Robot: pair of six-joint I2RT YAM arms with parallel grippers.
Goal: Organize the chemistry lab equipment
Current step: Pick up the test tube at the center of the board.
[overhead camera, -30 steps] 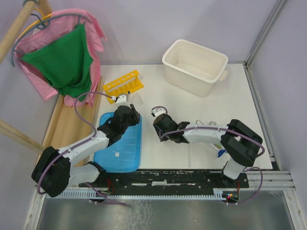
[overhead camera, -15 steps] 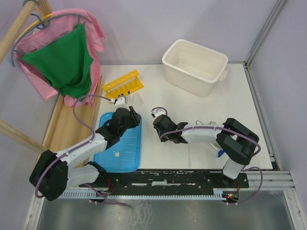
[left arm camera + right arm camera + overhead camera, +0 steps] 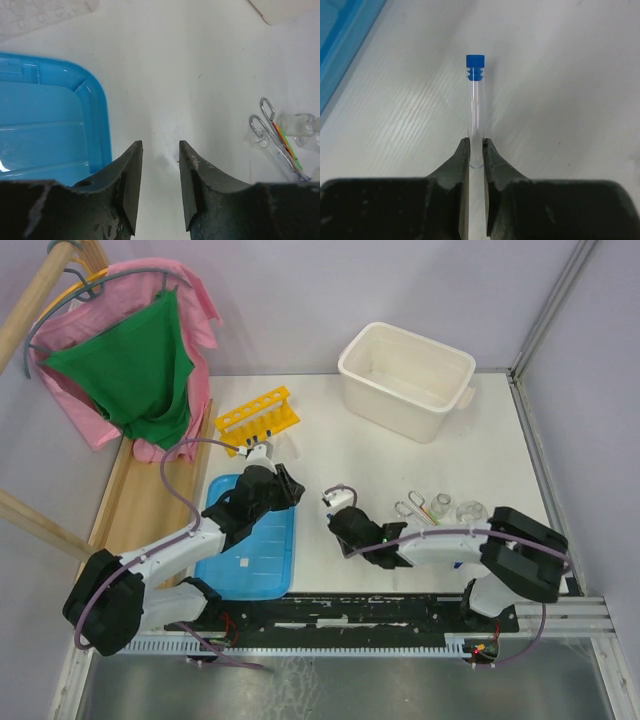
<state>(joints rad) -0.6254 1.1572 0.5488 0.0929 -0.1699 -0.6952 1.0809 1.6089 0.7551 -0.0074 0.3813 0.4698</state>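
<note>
blue-capped tube in the right hand, left hand empty

the right hand (image 3: 476, 149) is pinched narrow on the clear end of a blue-capped tube (image 3: 476, 107), cap pointing away, over the white worktop (image 3: 560, 75). the left hand (image 3: 160, 147) stands part-open, nothing between its fingers, just beside the blue lid (image 3: 45, 125). tongs (image 3: 272, 137) and flasks (image 3: 297, 122) lie together to its right. the yellow rack (image 3: 258, 415) sits behind the lid.
</note>
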